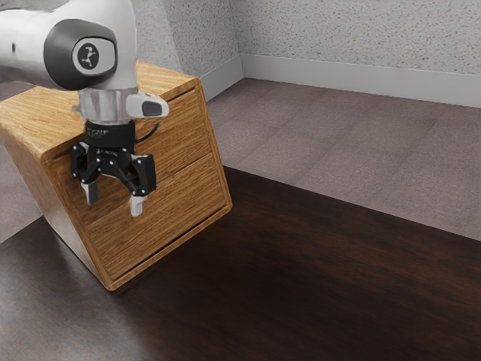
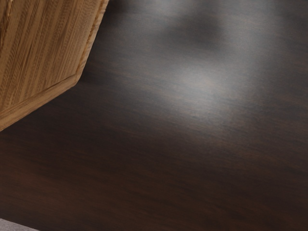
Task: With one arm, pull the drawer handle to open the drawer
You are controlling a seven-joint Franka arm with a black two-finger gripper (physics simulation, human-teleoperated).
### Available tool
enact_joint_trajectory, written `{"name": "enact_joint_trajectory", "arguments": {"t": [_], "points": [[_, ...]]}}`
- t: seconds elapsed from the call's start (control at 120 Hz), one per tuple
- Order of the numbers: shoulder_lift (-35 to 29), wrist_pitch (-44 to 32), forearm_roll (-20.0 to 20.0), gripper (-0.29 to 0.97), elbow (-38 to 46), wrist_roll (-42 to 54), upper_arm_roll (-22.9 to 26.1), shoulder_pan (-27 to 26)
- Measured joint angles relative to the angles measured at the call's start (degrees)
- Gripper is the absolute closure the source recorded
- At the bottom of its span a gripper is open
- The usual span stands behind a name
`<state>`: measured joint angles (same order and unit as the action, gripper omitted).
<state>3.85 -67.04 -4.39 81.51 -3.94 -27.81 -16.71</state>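
Observation:
A wooden drawer cabinet [image 1: 176, 207] stands tilted on the dark table at the exterior view's left, its front showing two drawer fronts one above the other. A thin dark handle [image 1: 154, 129] on the upper front peeks out from behind my hand; the rest of it is hidden. My black gripper [image 1: 113, 203] hangs in front of the cabinet's face, fingers pointing down and open, with nothing between them. In the wrist view the cabinet's lower corner [image 2: 43, 53] lies beside the bare tabletop under my hand.
The dark wooden tabletop [image 1: 301, 286] stretches to the exterior view's right of the cabinet. Beyond it lie a grey carpeted floor [image 1: 361, 143] and a speckled wall with a pale skirting board [image 1: 361, 75].

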Motion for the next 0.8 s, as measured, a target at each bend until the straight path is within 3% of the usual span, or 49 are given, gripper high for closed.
{"name": "enact_joint_trajectory", "arguments": {"t": [0.15,0.258,0.55,0.608,0.675,0.725,0.8], "points": [[-0.15,-8.32,0.59,0.00,0.05,-1.14,-0.29,-1.51],[-8.65,-10.68,-1.88,0.00,-3.71,-1.83,1.30,-4.65],[-7.44,-16.33,0.26,0.00,-3.51,-3.18,2.28,-5.51],[-19.54,-19.64,-2.76,0.00,7.60,-3.43,4.31,-7.35],[-32.70,-24.39,-6.89,0.00,24.02,-3.64,9.06,-0.76],[-35.97,-27.26,-10.77,0.00,30.58,-3.58,11.49,1.74],[-37.49,-30.48,-18.62,0.00,34.97,-3.36,12.22,-0.25]]}}
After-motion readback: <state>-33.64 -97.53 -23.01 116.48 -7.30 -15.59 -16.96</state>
